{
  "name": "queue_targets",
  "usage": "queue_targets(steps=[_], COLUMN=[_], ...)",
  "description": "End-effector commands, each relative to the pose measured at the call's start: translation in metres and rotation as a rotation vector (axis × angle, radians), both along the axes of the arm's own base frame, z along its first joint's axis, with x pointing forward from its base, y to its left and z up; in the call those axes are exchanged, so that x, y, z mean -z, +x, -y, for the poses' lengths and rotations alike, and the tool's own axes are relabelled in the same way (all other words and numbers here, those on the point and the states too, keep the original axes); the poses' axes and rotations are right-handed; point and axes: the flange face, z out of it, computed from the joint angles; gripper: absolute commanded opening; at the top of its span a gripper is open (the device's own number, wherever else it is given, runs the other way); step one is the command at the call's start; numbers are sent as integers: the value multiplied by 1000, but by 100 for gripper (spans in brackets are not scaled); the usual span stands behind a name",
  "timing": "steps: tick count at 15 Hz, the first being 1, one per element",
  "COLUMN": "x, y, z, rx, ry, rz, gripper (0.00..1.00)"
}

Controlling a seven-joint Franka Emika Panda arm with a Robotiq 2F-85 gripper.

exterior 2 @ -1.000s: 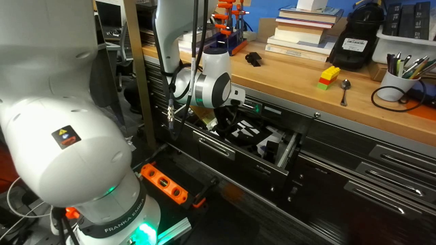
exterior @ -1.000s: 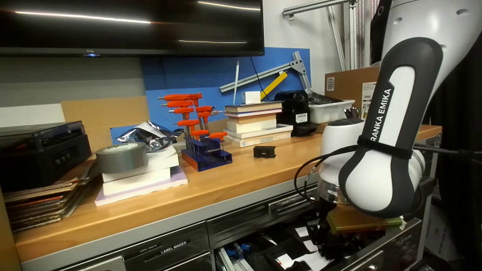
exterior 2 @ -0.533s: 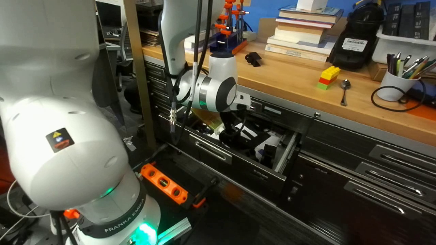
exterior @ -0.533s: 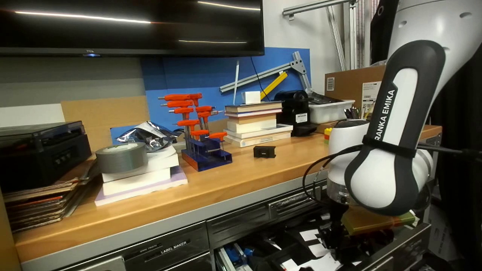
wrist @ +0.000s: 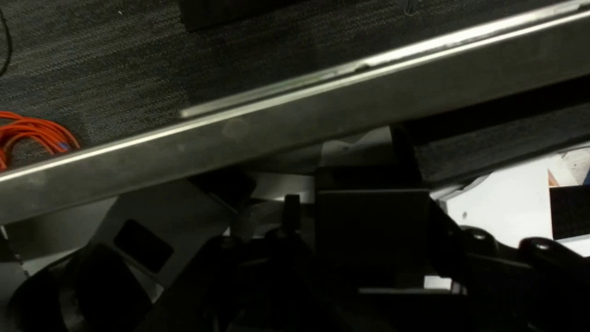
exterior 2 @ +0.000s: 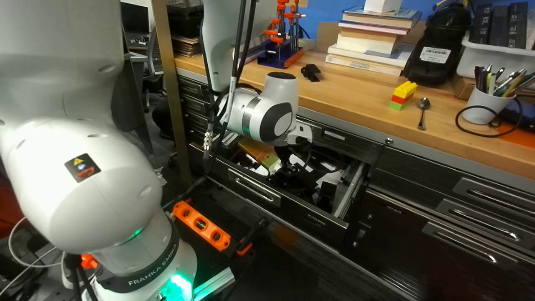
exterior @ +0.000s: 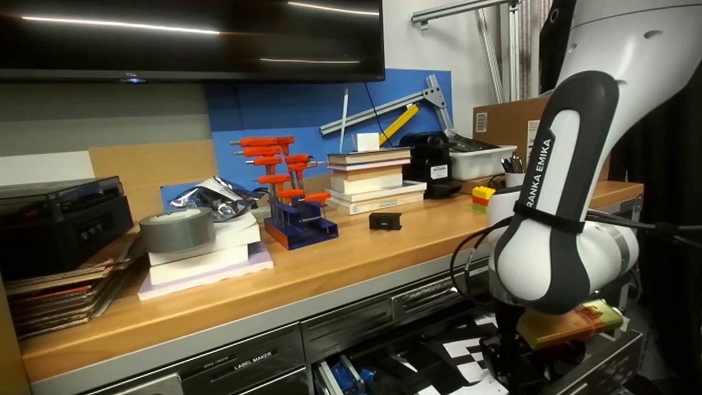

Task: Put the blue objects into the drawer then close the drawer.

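Currently, in an exterior view, the blue-black piece (exterior: 385,221) is resting on the table (exterior: 356,238), back from its front edge. Rightward, your gripper (exterior: 514,366) is hanging in the open drawer (exterior: 611,362) near its front edge; the jaws are dim in the darkness but over half open; you cannot tell whether they are moving or whether they hold anything.
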Motion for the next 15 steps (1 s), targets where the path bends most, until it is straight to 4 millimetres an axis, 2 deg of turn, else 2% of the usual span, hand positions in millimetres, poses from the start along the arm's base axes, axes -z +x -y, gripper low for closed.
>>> queue_targets(steps=[1,2,6,15], x=[-13,-20,-75,-230], y=[3,3,10,47], z=[-5,-7,-11,-40], rx=[-21,-24,-46,-65], ry=[28,35,35,76], rz=[13,23,88,110], gripper=[95,100,100,100])
